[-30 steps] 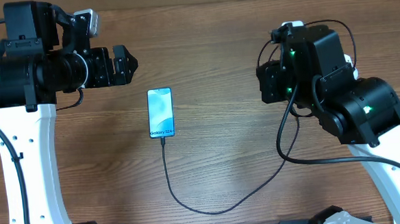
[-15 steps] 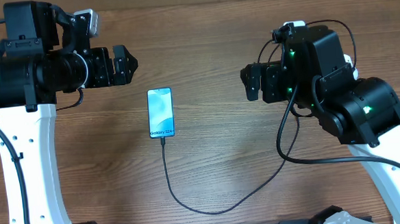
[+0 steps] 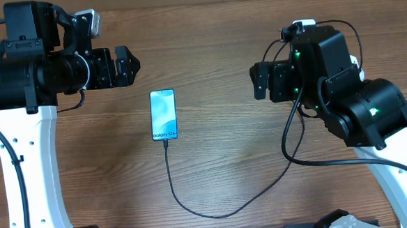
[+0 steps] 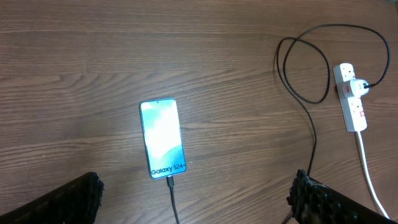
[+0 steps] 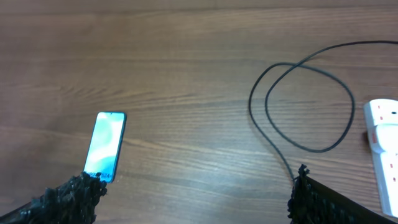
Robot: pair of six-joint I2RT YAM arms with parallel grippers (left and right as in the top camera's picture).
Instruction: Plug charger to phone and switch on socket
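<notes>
Two arms, two pincers, one phone, one charger, one socket; all positions referenced to the phone.

Phone (image 3: 163, 115): count one. Lies flat on the wooden counter (image 3: 212, 148), screen up and lit light blue, "Galaxy S24" text at its lower end.

Charger (image 3: 169, 173): count one, thin black cable. Its tip sits at the phone's lower edge and appears seated in the port. From there the cable runs away from the phone's lower end, then sweeps off to the phone's right. In the left wrist view it forms one loop well to the right of the phone, and its far end reaches the socket.

Socket (image 4: 350, 99): count one, white strip with small red marks, well apart to the phone's right. A plug sits on it at the point where the black cable arrives. One thick white cord (image 4: 368, 171) leaves its near end. Switch position: cannot tell. In the overhead view the right arm hides the strip.

Left pincer (image 3: 128, 65): up and to the left of the phone, apart from it, fingers spread wide, nothing between them.

Right pincer (image 3: 258, 82): well to the phone's right, level with its upper end, fingers (image 5: 68, 196) apart, holding nothing.
</notes>
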